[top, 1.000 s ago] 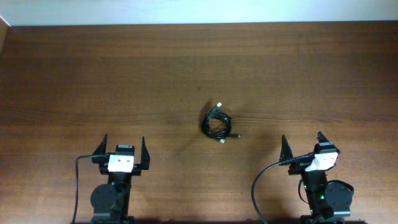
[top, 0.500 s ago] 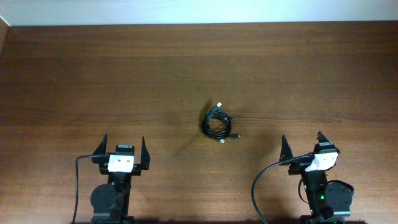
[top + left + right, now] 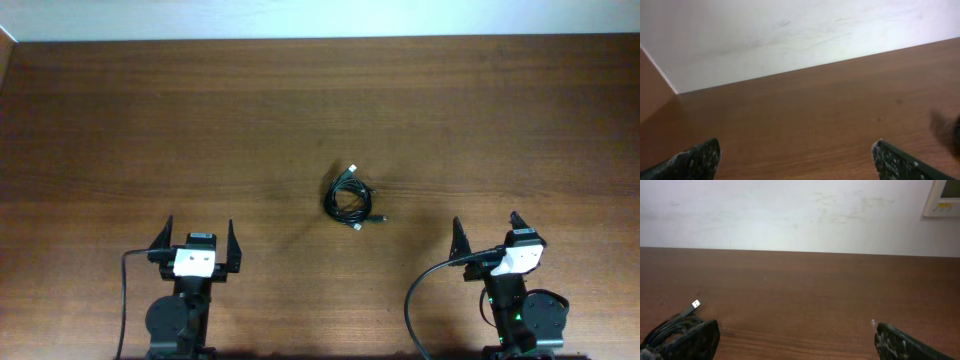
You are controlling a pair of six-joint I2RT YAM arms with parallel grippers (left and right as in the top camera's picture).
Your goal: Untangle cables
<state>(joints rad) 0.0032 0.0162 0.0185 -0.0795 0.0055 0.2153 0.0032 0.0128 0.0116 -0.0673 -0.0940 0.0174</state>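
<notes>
The cables (image 3: pixel 350 198) lie as one small black knotted coil near the middle of the table, with plug ends sticking out at its top and lower right. In the right wrist view the cables (image 3: pixel 674 325) show at the lower left, one silver plug pointing up. My left gripper (image 3: pixel 195 238) sits open near the front edge, left of the coil and well apart from it. My right gripper (image 3: pixel 485 232) is open too, to the coil's lower right, nothing between its fingers. The left wrist view shows only bare wood between the left gripper (image 3: pixel 796 150) tips.
The brown wooden table (image 3: pixel 200 120) runs back to a white wall. Thick black arm cables (image 3: pixel 412 300) loop beside the right base and another beside the left base (image 3: pixel 124 290). A pale wall device (image 3: pixel 944 197) shows at the upper right of the right wrist view.
</notes>
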